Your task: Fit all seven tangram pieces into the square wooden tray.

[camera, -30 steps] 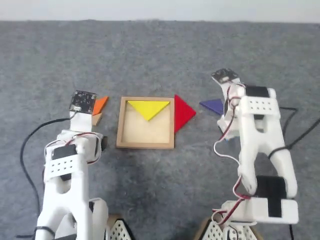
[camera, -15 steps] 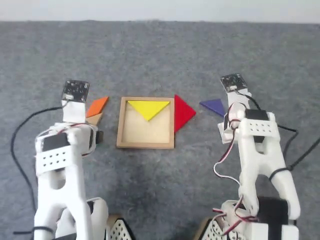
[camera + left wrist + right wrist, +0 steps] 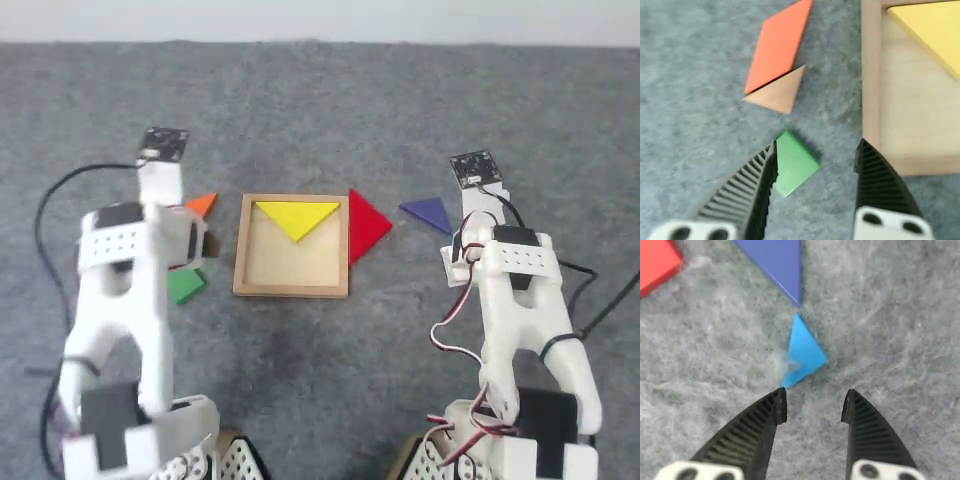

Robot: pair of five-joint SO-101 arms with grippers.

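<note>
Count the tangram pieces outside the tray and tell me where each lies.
6. Left of the wooden tray: orange parallelogram, tan triangle touching it, green square. Right: red triangle against the rim, purple triangle farther out, light blue triangle near the purple one's tip. None seems hidden.

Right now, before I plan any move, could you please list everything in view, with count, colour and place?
Tray: one, light wood, middle of the mat.
Yellow triangle: one, yellow, inside the tray at its far rim.
Red triangle: one, red, outside, at the tray's right rim.
Purple triangle: one, purple, right of the red one, apart.
Blue triangle: one, light blue, beside the purple one's tip.
Parallelogram: one, orange, left of the tray.
Tan triangle: one, tan, touching the parallelogram.
Green piece: one, green, near the tray's left side.
Mat: one, grey.
Left arm: one, white, jaws open, green piece below them.
Right arm: one, white, jaws open before the blue triangle.
</note>
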